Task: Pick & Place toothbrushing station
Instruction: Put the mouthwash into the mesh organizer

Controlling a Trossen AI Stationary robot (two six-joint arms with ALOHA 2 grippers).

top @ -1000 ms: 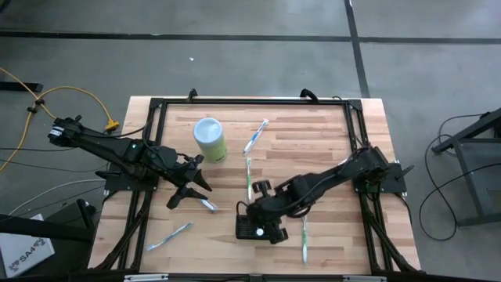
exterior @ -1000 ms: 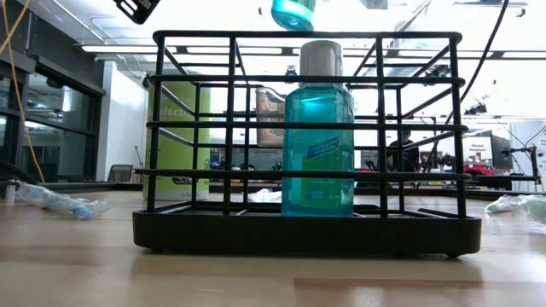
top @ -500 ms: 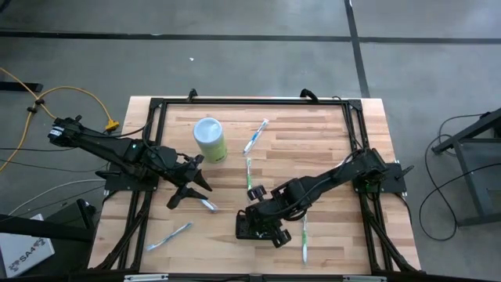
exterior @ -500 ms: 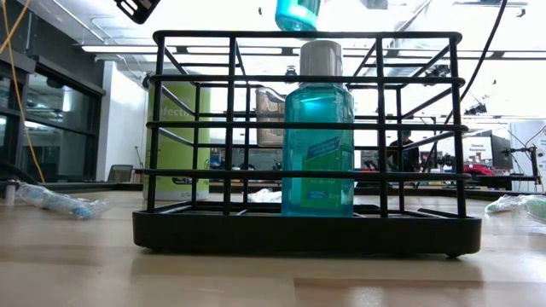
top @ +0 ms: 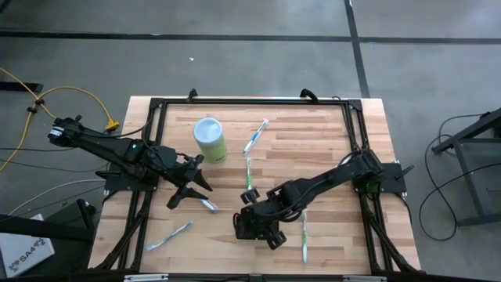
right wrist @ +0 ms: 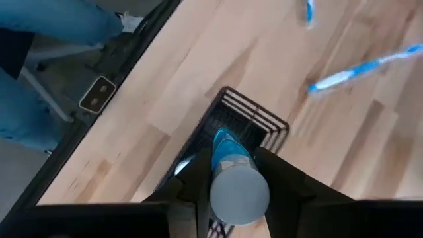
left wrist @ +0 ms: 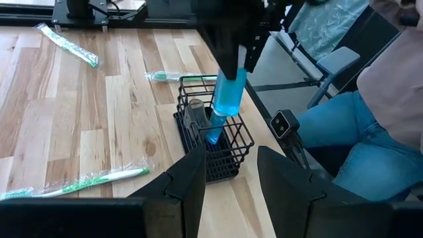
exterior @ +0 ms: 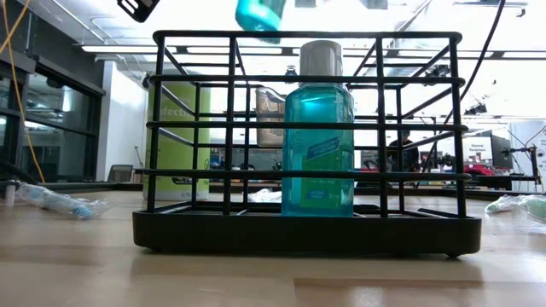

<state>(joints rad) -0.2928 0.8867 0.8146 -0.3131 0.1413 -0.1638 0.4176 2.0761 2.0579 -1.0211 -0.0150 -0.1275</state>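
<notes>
The toothbrushing station (top: 252,227) is set near the counter (top: 313,133) front edge, with a bottle (exterior: 317,128) inside. A second bottle (left wrist: 228,92) is held above it. A cylinder (top: 210,139) stands behind, to the left.

Two blue mouthwash bottles: one standing in the rack (exterior: 307,223) at (exterior: 317,136), one above it (left wrist: 229,94). Five wrapped toothbrushes (top: 256,135) lie on the table (top: 329,141). One green canister (top: 210,139).
</notes>
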